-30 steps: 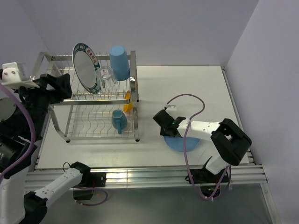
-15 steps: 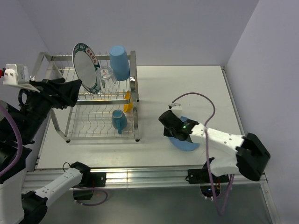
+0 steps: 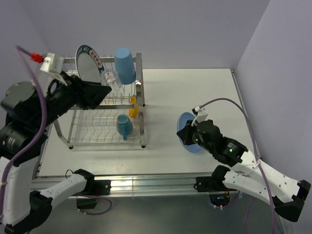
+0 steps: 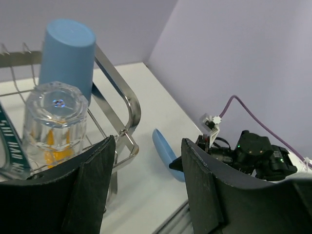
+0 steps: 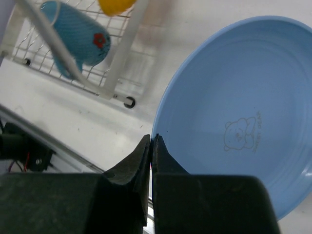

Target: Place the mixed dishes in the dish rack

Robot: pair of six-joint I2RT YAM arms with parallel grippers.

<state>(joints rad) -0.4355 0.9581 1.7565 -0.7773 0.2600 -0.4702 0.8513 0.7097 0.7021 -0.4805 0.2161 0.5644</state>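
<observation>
Lifted since a second ago, your large blue plate (image 5: pixel 234 97) is tilting on edge right of the dish rack (image 3: pixel 97 132), your right gripper (image 5: pixel 151 144) clamping its rim while the left gripper (image 4: pixel 147 148) is hovering open over that rack.

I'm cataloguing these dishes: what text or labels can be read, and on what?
Blue plate: curved lettering beside a bear outline, too small to read.
White plate: pale marks on its dark rim, too blurred to read.
Nothing else legible.
</observation>
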